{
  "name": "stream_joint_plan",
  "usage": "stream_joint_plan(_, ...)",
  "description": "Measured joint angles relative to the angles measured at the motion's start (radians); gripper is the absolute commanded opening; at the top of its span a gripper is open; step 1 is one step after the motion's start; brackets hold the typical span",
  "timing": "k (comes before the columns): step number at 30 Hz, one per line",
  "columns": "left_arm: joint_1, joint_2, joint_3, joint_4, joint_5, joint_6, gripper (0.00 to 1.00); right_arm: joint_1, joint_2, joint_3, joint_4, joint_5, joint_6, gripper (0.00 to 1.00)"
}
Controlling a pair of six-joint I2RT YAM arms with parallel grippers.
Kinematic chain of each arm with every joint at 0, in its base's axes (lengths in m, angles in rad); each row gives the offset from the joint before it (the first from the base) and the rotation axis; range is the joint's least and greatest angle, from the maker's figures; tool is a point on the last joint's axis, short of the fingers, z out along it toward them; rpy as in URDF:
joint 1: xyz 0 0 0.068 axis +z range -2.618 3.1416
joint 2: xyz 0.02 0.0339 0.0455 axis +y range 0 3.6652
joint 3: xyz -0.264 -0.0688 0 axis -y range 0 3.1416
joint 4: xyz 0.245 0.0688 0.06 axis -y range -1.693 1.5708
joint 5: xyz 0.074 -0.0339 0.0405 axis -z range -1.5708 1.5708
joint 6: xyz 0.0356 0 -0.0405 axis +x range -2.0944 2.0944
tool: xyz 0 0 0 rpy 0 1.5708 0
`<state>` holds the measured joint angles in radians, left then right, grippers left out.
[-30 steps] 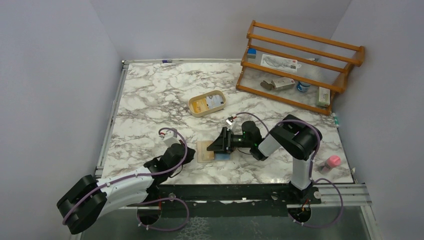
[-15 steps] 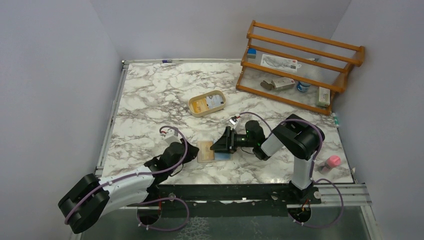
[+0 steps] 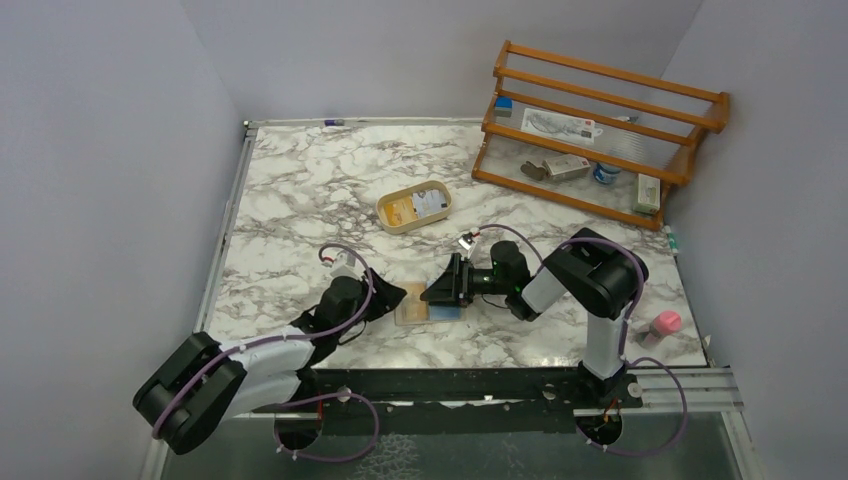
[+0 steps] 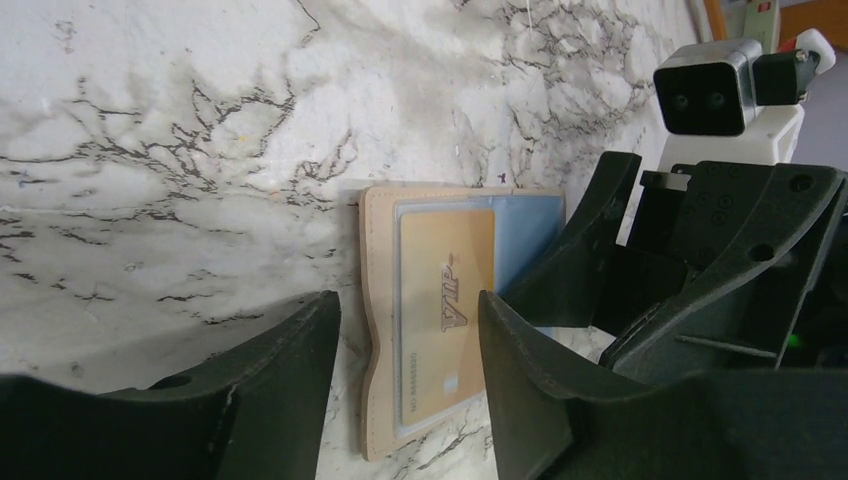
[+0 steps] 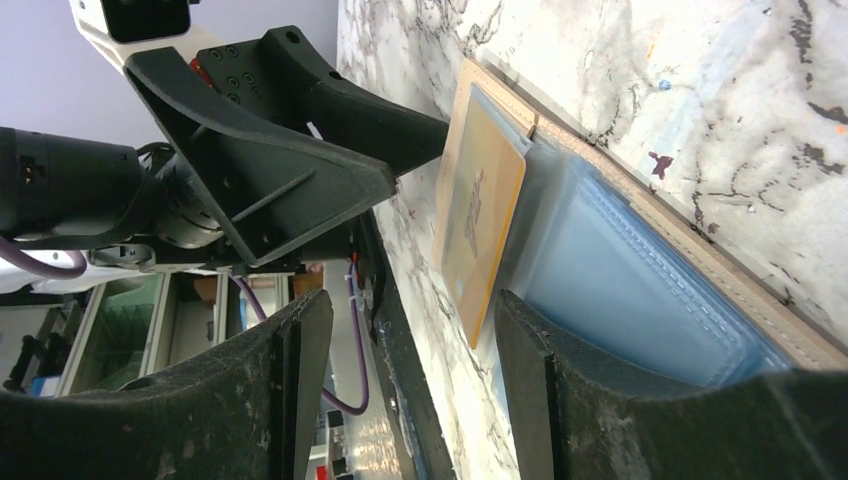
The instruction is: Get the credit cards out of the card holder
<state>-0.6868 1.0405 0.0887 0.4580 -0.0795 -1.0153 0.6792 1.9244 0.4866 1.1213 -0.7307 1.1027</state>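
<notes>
The tan card holder lies open and flat on the marble, near the table's front. A gold credit card marked VIP sits in the clear pocket of its left half. The right half shows light blue; whether that is cards or pocket I cannot tell. My left gripper is open, low over the table, its fingers straddling the holder's left half without touching it. My right gripper is open too, coming from the right. One of its fingers lies over the blue half.
An oval beige tray holding flat items stands behind the holder. A wooden rack with small items fills the back right corner. A pink bottle stands at the right edge. Both grippers crowd the holder.
My left gripper has moved slightly forward and right at the holder's left edge and has opened from shut. The right gripper shifted slightly at first and then held still.
</notes>
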Motion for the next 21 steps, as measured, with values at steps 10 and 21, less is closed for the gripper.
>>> stream_joint_plan(10,0.014,0.260,0.009,0.283,0.107,-0.049,0.38,0.000,0.011,-0.002,0.023,-0.008,0.006,0.65)
stream_joint_plan(21,0.037,0.219,-0.045,0.299,0.121,-0.082,0.29,-0.008,0.019,-0.005,0.040,-0.022,0.008,0.65)
